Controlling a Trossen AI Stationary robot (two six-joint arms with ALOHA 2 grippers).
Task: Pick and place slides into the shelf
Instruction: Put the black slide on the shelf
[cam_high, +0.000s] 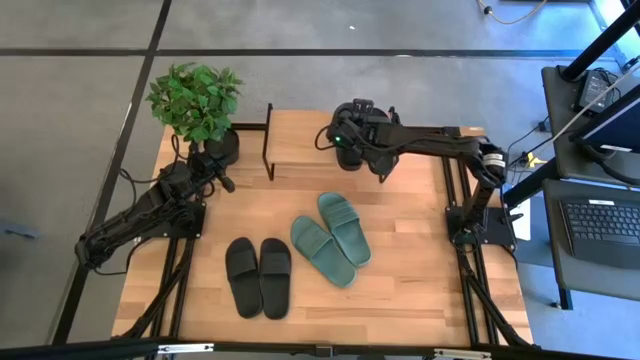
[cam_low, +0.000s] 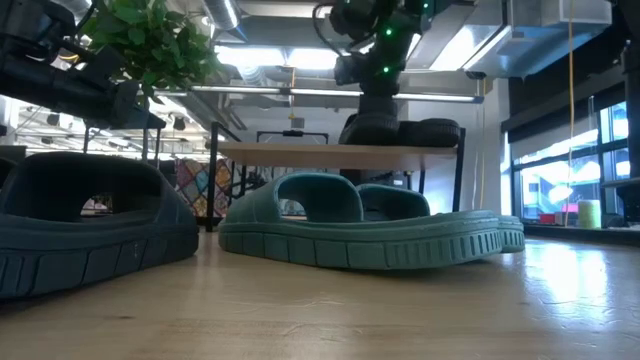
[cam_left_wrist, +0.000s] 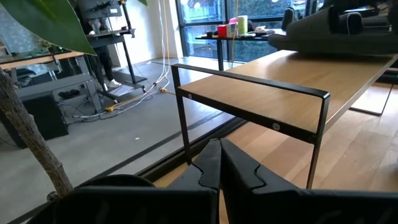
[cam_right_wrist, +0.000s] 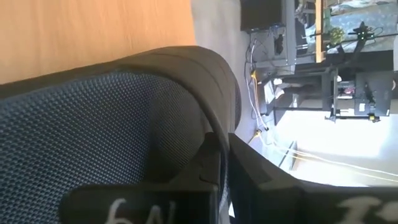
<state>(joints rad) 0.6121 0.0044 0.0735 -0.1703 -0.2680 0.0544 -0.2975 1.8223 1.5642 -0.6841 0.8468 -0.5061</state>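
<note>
Left gripper (cam_high: 226, 183) rests by the plant (cam_high: 195, 100) at the table's (cam_high: 420, 290) rear left, fingers pressed together, empty. Black slides (cam_high: 258, 276) lie side by side at front centre; green slides (cam_high: 331, 236) sit just right of them. Shelf (cam_high: 300, 150) stands at rear centre. Right gripper (cam_high: 352, 150) hangs over its top board, pinching a black slide (cam_right_wrist: 93, 130) there; another black slide (cam_low: 430, 131) lies beside it.
</note>
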